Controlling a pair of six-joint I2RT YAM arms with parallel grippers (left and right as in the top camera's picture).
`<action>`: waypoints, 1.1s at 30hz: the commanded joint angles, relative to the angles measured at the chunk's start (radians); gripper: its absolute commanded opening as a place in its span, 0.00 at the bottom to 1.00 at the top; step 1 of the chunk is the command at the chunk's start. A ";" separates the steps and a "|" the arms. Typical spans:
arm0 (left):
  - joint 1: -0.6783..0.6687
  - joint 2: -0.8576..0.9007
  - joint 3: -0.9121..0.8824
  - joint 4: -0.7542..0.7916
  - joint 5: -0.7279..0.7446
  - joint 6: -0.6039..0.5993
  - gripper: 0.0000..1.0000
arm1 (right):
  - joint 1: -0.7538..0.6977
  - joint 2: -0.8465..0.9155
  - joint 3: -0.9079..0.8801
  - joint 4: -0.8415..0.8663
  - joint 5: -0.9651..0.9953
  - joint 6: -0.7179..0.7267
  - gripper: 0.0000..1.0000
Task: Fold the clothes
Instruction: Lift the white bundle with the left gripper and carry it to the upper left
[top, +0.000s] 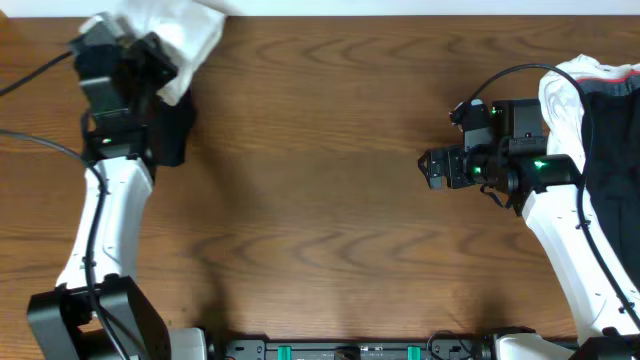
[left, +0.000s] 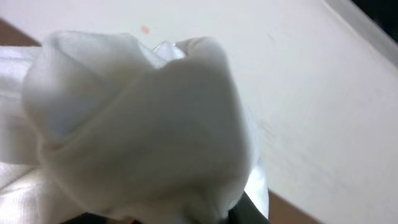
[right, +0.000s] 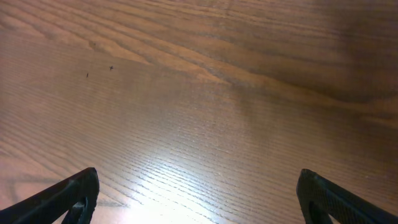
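We judged the step in hand to be the laying of the white garment on the pile at the far left. The left hand (top: 150, 52) had closed narrow on a bunch of the white garment (top: 188, 32) at the far left corner of the counter (top: 320, 210). In the left wrist view the cloth filled the frame as a rumpled ball, soft and creased, with no print showing, and it hid the fingers. The right hand (top: 430, 167) stood wide and held nothing, hanging over bare wood toward the counter's right side. Other clothes (top: 595, 95), white and dark together, lay heaped at the counter's right edge, and a dark one lay at the far left under the left hand. We thought the next move called for letting go of the white garment near the far left corner, with the right hand staying open and still.
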 joint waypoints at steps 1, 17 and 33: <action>0.072 0.034 0.028 0.018 -0.010 -0.098 0.07 | -0.005 -0.002 0.012 -0.002 0.006 -0.002 0.99; 0.238 0.254 0.027 -0.058 0.131 -0.187 0.06 | -0.005 -0.002 0.012 -0.002 0.006 -0.002 0.99; 0.240 0.256 0.025 -0.285 0.129 -0.244 0.06 | -0.005 -0.002 0.012 -0.002 0.006 -0.002 0.99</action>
